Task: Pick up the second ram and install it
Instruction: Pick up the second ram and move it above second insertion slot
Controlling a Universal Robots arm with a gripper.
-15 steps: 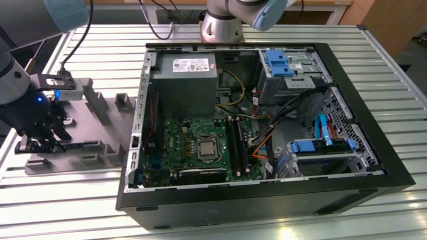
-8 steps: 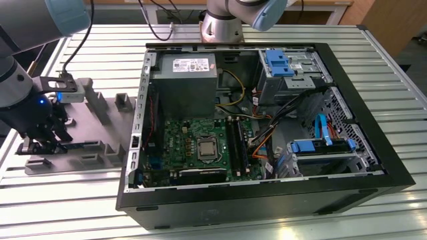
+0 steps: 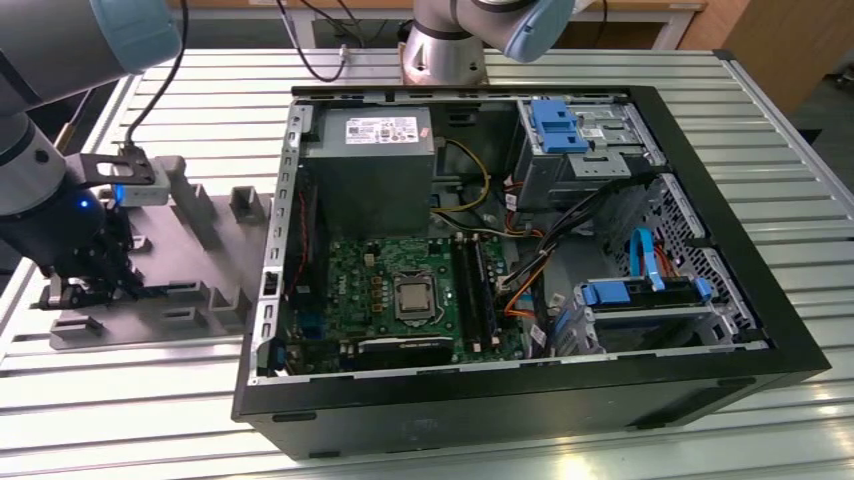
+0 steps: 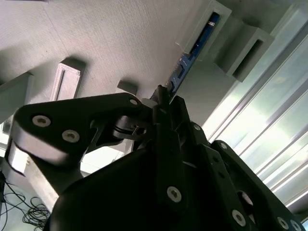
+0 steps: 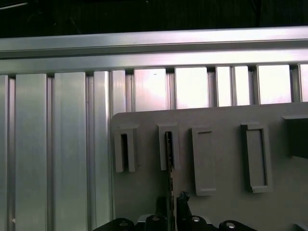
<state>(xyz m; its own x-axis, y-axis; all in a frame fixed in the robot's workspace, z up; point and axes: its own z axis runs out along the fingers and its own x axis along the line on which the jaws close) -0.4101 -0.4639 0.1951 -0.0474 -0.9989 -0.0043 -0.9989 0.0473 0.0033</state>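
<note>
Grey fixture [image 5: 221,115], second ram [image 4: 194,48] on edge, lengthwise from slot toward gripper [image 5: 171,204]

- The exterior view is looking steeply down from high above and well back, taking in the open computer case [image 3: 534,410], the slatted table [image 3: 240,80] and, at the exterior view's left, the gray holder plate [image 3: 167,250].
- The first wrist view is facing along the gripper [image 5: 172,199] onto that plate from nearby.
- The second wrist view is peering past the gripper's linkage from very close.
- Both wrist views are sharing the slot holding the second ram [image 4: 190,53].
- All three views are sharing the plate and table.
</note>
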